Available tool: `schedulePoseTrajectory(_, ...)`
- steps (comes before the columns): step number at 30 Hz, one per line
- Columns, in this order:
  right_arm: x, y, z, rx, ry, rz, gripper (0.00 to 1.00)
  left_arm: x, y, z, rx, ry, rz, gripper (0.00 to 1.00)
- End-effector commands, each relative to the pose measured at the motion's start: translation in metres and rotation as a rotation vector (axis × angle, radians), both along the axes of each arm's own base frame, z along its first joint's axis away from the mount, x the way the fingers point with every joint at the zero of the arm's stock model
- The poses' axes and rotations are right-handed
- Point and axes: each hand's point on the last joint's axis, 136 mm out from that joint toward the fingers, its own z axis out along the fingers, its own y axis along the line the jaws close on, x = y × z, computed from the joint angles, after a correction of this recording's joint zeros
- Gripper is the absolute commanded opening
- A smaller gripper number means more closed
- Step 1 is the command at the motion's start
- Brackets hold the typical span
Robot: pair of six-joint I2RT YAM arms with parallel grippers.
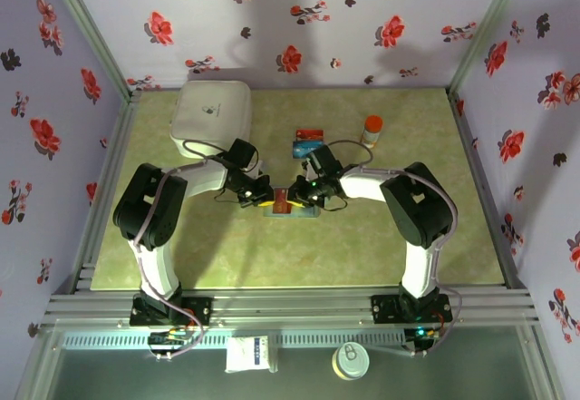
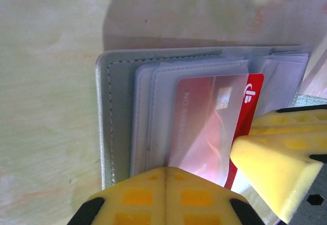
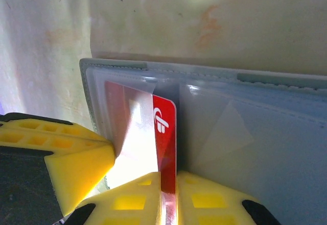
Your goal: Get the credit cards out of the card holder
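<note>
Credit card [image 3: 164,128], red, sits between open fingers of right end effector [image 3: 167,189]; left end effector [image 2: 166,192] clamps card holder [image 2: 120,118].

1. Table top [image 1: 408,237]: pale yellow-green, mottled, with faint orange-brown stains in the wrist views.
2. White rounded box [image 1: 211,112]: far left corner of the table, lid shut, small dark mark on top.
3. Small bottle [image 1: 372,130]: orange cap, pale body, upright, far right of centre, well apart from the box.
4. Walls [image 1: 317,19]: pale lilac with red and dark flower print, on three sides.
5. Aluminium rails [image 1: 290,307]: run across the near edge of the table.
6. Grey shelf [image 1: 498,364]: below the rails.
7. On that shelf: white packet [image 1: 249,355], dark print unreadable; round can [image 1: 350,360] near it to the right, seen from above, pull tab visible.
</note>
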Motion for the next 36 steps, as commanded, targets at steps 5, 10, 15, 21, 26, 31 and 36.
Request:
schedulePoseTrajectory(5,0.002,-0.004,0.008,0.027,-0.010,-0.022,0.13,-0.006,0.008,-0.011,0.060,0.027,-0.004,0.00)
schedulePoseTrajectory(10,0.003,-0.012,0.008,0.020,-0.010,-0.034,0.11,-0.007,0.009,-0.012,0.064,0.030,-0.008,0.00)
schedulePoseTrajectory(15,0.001,-0.024,0.005,-0.012,-0.007,-0.043,0.10,-0.008,0.010,-0.014,0.068,0.035,-0.008,0.00)
schedulePoseTrajectory(21,0.001,-0.036,0.008,-0.039,-0.013,-0.046,0.10,-0.008,0.011,-0.013,0.066,0.034,-0.004,0.00)
schedulePoseTrajectory(26,0.001,-0.046,0.023,-0.090,-0.054,-0.019,0.09,-0.005,0.007,-0.008,0.047,0.024,0.001,0.00)
schedulePoseTrajectory(31,0.004,-0.056,0.043,-0.148,-0.115,0.030,0.06,0.000,0.002,0.002,0.013,0.001,0.004,0.00)
schedulePoseTrajectory(36,0.009,-0.067,0.061,-0.209,-0.197,0.142,0.05,0.006,-0.003,0.013,-0.009,-0.030,0.005,0.00)
